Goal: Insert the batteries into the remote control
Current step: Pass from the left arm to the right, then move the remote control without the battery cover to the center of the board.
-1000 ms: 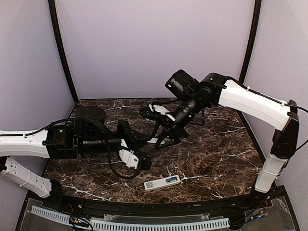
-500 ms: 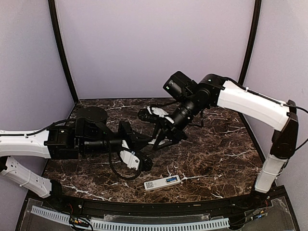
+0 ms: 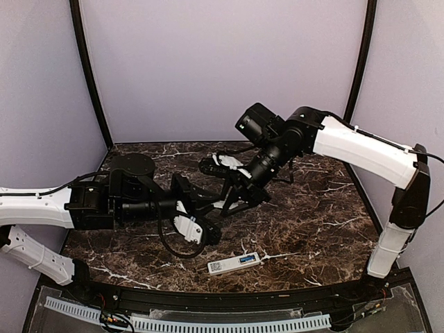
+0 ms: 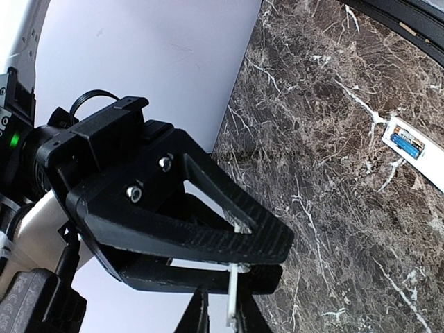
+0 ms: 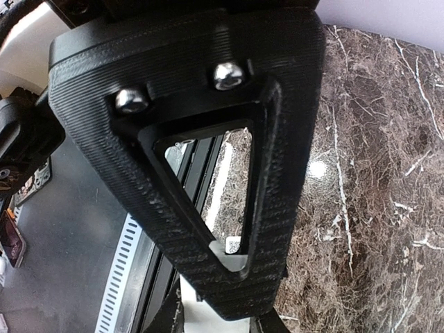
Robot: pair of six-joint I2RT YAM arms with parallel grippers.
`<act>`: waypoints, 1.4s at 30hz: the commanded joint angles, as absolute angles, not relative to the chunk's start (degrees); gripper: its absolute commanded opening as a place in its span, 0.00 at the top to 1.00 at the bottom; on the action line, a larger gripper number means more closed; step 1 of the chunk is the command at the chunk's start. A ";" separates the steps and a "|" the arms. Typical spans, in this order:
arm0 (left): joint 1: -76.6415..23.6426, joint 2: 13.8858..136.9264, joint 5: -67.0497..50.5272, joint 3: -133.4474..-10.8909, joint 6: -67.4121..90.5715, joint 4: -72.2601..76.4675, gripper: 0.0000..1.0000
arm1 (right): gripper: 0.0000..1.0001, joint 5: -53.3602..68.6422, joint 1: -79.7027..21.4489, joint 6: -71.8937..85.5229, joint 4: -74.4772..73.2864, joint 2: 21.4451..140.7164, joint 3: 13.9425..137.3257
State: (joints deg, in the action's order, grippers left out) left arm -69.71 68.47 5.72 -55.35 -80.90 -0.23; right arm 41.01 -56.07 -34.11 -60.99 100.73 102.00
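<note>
The slim white rectangular remote control (image 3: 234, 263) lies on the dark marbled surface (image 3: 312, 229), compartment open, with 1 blue battery (image 4: 406, 145) seated. Both arms meet well above it at a thin white cover plate (image 4: 232, 305).

- **Right gripper (image 4: 274, 262):** jaws clamped on the plate.
- **Left gripper (image 4: 218, 322):** jaws nearly closed; opening to let the plate go.
- **Step in hand (judged):** cover handover.
- **Next move:** 1 clean release, then alignment over the compartment.

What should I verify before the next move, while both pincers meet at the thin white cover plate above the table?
1. Left pincer holds the cover plate: no, it is opening to let the plate go.
2. Right pincer grips the plate: ok, the plate is clamped in it.
3. Blue battery sits in the remote control: ok.
4. A second one beside it: cannot tell, too small.
5. Remote control lies flat on the table, compartment up, clear of both arms: ok.
6. Plate turned right for the compartment: cannot tell, seen edge-on.
</note>
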 commanded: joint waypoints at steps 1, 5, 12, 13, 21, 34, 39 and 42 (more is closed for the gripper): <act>-70.05 68.73 6.75 -55.12 -79.99 2.07 0.85 | 0.82 40.58 -56.52 -35.03 -61.58 99.44 101.14; -70.05 68.64 6.83 -54.98 -79.60 2.38 0.81 | 0.82 40.19 -56.55 -35.01 -61.57 99.23 100.78; -70.05 67.86 7.88 -55.33 -74.98 -0.66 0.58 | 0.82 37.25 -56.07 -35.07 -61.38 98.17 98.35; -70.05 67.28 7.75 -55.69 -71.68 -2.47 0.56 | 0.82 36.97 -55.77 -35.02 -61.27 98.03 97.68; -69.46 64.40 -2.50 -54.39 -36.44 -7.22 0.41 | 0.83 33.29 -52.88 -33.92 -58.15 95.94 90.13; -63.02 78.63 -7.64 -38.43 3.10 5.36 0.22 | 0.83 27.00 -45.80 -31.92 -52.00 89.79 79.27; -65.53 85.34 -7.88 -40.39 -1.59 4.02 0.05 | 0.83 26.82 -44.88 -31.43 -50.59 89.30 78.02; -65.82 88.54 -8.37 -40.43 -3.97 5.60 0.05 | 0.83 27.22 -44.69 -31.37 -50.24 89.30 77.55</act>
State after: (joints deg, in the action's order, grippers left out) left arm -65.08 86.43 -7.42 -38.92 -1.45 4.99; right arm 27.22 -45.06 -32.21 -52.38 90.28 78.78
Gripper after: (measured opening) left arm 0.951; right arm 0.228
